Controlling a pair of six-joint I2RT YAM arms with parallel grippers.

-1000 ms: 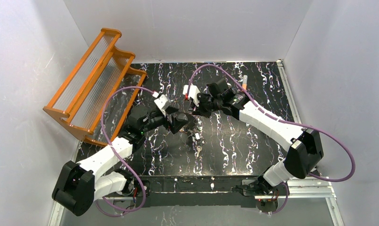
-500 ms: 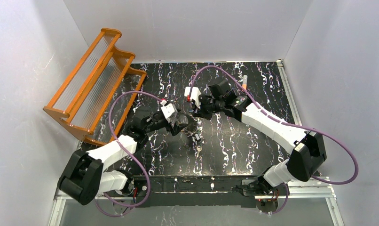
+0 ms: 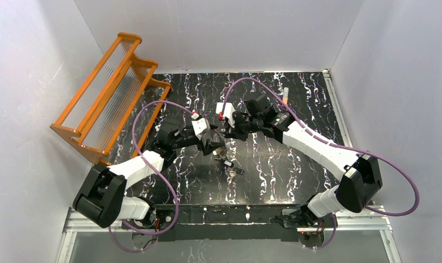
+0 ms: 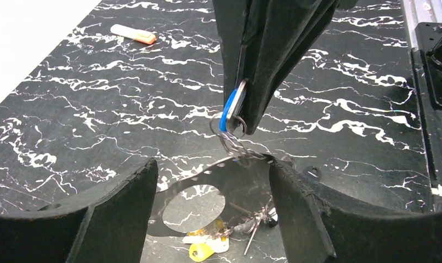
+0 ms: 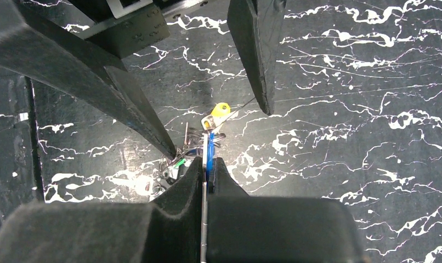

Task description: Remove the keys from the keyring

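In the left wrist view the keyring [image 4: 232,178], a flat grey loop with an oval hole, hangs tilted between the wide-apart fingers of my left gripper [image 4: 213,164], which is open and straddles it. Small wire rings [image 4: 233,139] link the loop up to a blue-and-white disc [image 4: 232,107]. My right gripper [image 4: 242,118] comes down from above and is shut on that disc [image 5: 208,149]. The keys [image 4: 208,245] dangle low by the table: a yellow-headed key, silver ones [image 4: 258,219] and a green-headed key [image 5: 179,163]. From above, the bunch [image 3: 230,164] lies below both grippers.
An orange-and-white tube [image 4: 132,34] lies at the far side of the black marbled table [image 3: 295,170]. An orange ribbed rack [image 3: 110,96] leans at the left wall. White walls close in the table on three sides.
My left arm has swung right and forward, bringing its fingers around the keyring, and its jaws have narrowed a little. The right gripper kept hold of the disc and barely moved.
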